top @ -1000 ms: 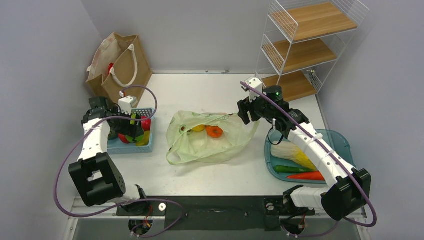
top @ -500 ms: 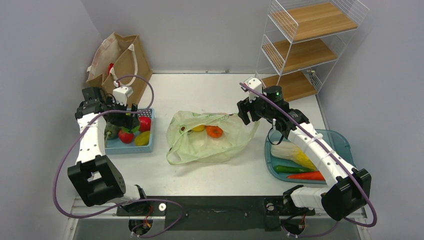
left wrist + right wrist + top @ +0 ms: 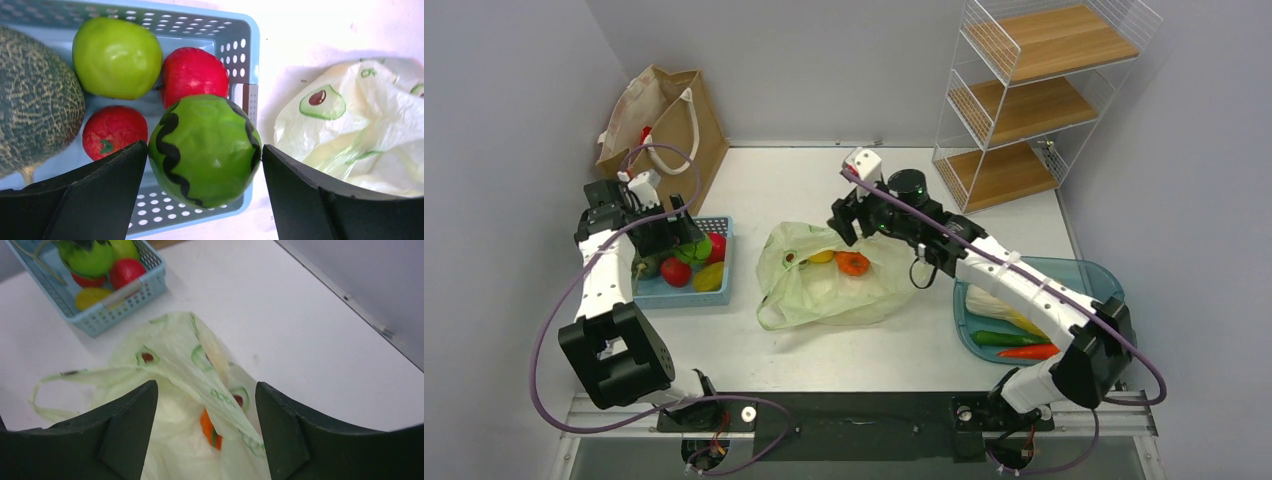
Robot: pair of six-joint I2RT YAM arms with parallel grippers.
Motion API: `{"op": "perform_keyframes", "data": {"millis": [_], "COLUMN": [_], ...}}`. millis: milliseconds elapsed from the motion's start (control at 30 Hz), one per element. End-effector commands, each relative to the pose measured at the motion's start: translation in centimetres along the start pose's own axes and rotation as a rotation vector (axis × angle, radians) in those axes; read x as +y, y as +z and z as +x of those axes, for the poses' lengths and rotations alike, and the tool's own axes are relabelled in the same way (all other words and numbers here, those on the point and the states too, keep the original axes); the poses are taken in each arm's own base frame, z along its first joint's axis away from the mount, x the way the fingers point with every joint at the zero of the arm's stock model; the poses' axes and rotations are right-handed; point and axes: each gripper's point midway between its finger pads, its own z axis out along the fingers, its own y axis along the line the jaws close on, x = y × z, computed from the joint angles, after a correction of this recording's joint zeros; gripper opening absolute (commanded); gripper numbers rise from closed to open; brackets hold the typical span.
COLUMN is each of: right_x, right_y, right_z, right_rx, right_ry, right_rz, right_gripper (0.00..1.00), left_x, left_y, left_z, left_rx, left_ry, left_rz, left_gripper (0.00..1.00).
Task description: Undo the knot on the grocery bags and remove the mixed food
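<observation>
Bag (image 3: 834,275), untied with food (image 3: 852,263) inside, lies right of the basket (image 3: 252,60); left pincer (image 3: 674,235) has risen above the basket, striped fruit (image 3: 205,150) still held, while the open right pincer (image 3: 206,387) has swung basketward over the bag for more.

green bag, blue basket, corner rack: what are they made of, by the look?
Green bag: thin plastic film, translucent and crinkly; an orange piece shows through it.
Blue basket: moulded plastic, probably rigid, fairly matte; even rows of holes in its walls.
Rack: white wire frame, likely coated metal; shelves look like wood or wood-look board, with a tan, grained surface.
</observation>
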Motion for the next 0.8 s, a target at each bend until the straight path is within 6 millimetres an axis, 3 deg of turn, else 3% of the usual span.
{"op": "perform_keyframes", "data": {"millis": [0, 133, 200, 333, 467, 533, 633, 667, 767], "right_x": [4.0, 8.5, 9.7, 10.0, 8.0, 6.1, 2.1, 1.4, -2.3], "right_y": [3.4, 7.3, 8.6, 9.0, 7.3, 5.4, 3.5, 2.4, 0.1], "right_z": [-8.5, -9.9, -10.0, -10.2, -10.4, -10.6, -8.4, -8.3, -4.6], "right_rx": [-0.305, -0.347, -0.348, -0.349, -0.330, -0.314, -0.219, -0.210, -0.068], "right_ry": [0.088, 0.113, 0.124, 0.129, 0.119, 0.103, 0.082, 0.074, 0.056], "right_rz": [-0.044, -0.128, -0.153, -0.169, -0.157, -0.133, -0.070, -0.059, 0.007], "right_gripper": [0.67, 0.67, 0.67, 0.68, 0.68, 0.68, 0.68, 0.68, 0.68], "left_x": [0.6, 1.2, 1.3, 0.1, -3.5, -6.8, -12.6, -14.6, -18.8], "left_y": [-1.0, -1.6, -1.9, -4.0, -7.3, -8.5, -9.8, -9.6, -8.4], "left_z": [-2.1, -1.8, -1.5, -2.5, -4.7, -4.6, -2.7, -1.7, 0.4], "left_rx": [-0.119, -0.132, -0.138, -0.206, -0.340, -0.367, -0.363, -0.350, -0.342], "left_ry": [-0.236, -0.273, -0.255, -0.151, 0.105, 0.268, 0.468, 0.547, 0.710], "left_rz": [-0.091, -0.134, -0.146, -0.123, 0.002, 0.150, 0.414, 0.476, 0.574], "left_gripper": [0.84, 0.84, 0.84, 0.84, 0.84, 0.84, 0.84, 0.84, 0.82]}}
